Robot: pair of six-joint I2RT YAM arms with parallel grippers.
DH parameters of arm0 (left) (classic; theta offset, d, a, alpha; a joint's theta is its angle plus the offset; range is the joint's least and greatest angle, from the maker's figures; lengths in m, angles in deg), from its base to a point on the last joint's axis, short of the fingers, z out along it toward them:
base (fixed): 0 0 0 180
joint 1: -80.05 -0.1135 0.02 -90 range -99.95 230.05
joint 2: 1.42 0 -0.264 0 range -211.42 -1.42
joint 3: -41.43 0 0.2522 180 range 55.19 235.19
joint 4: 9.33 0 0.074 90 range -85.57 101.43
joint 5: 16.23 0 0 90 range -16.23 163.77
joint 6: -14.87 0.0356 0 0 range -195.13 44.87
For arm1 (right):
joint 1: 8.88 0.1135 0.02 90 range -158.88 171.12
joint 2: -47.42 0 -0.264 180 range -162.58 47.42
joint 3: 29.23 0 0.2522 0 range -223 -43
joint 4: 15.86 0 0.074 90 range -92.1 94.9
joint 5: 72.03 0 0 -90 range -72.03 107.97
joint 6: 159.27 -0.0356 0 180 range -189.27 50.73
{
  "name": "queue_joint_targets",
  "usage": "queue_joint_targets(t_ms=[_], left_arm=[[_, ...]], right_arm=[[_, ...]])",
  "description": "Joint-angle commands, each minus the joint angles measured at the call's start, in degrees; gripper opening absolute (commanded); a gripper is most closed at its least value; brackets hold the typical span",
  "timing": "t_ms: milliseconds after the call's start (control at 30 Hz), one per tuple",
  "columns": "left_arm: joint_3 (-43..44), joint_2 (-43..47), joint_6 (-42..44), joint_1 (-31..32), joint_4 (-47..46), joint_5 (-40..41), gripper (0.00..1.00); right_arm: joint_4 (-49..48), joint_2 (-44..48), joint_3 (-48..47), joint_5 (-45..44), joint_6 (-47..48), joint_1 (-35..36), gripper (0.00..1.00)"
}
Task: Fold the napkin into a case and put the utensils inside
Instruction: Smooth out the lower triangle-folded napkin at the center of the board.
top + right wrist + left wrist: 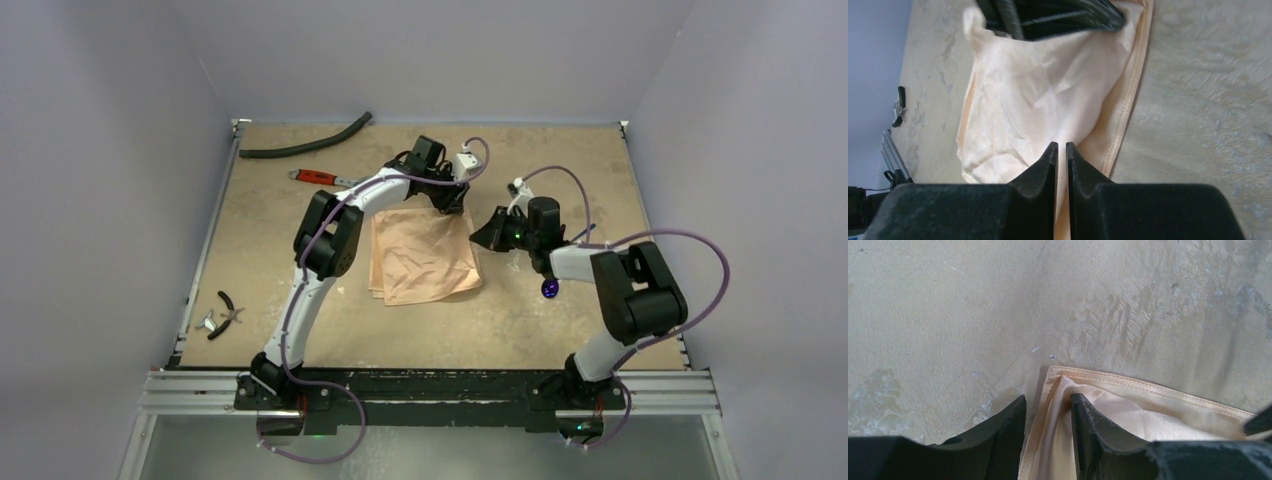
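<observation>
Napkin [425, 255] flat at mid-bench [560, 170], folded into a layered, near-square pad; not yet a long narrow case, so more folding judged due.

L hand [1048, 401] at far-R corner of napkin, fingers apart, straddling stitched hem; cloth loose in the gap, not pinched.

R hand [1061, 150] low at napkin's R edge, just over the hem. Fingers nearly together w/ thin slit only; cloth pinched or not: cannot tell.

Key relation: napkin lies to L of R hand and on near side of L hand, both hands on same R-side hem. Next fold judged to carry that edge leftward across the pad.

Spoon [550, 288] on bench to R of napkin, partly under R forearm, well apart from L hand; R arm nearer. Fork not found in any view.

Materials: thin peach cloth w/ slight sheen, creased, limp, double-stitched border; likely to slip or bunch. Bench mottled beige, scuffed. Spoon small, glossy purple metal
</observation>
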Motion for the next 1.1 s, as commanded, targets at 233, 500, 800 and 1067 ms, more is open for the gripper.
queue_joint_targets(t_ms=[233,500,800,1067], left_arm=[[-1.5,1.0,1.3,-0.4,-1.3,-0.3,0.32],[-0.8,0.3,2.3,-0.4,0.1,-0.3,0.28],[-1.0,-0.3,3.1,-0.4,0.2,-0.6,0.25],[-0.2,-0.8,2.9,-0.3,0.4,-0.8,0.24]], right_arm=[[0.3,17.0,5.2,6.1,3.0,3.9,0.00],[-2.5,9.7,11.3,6.1,-0.7,6.1,0.00],[-10.4,2.9,16.6,7.2,-7.2,2.5,0.00],[-4.7,9.3,10.4,14.6,-5.2,3.1,0.00]])
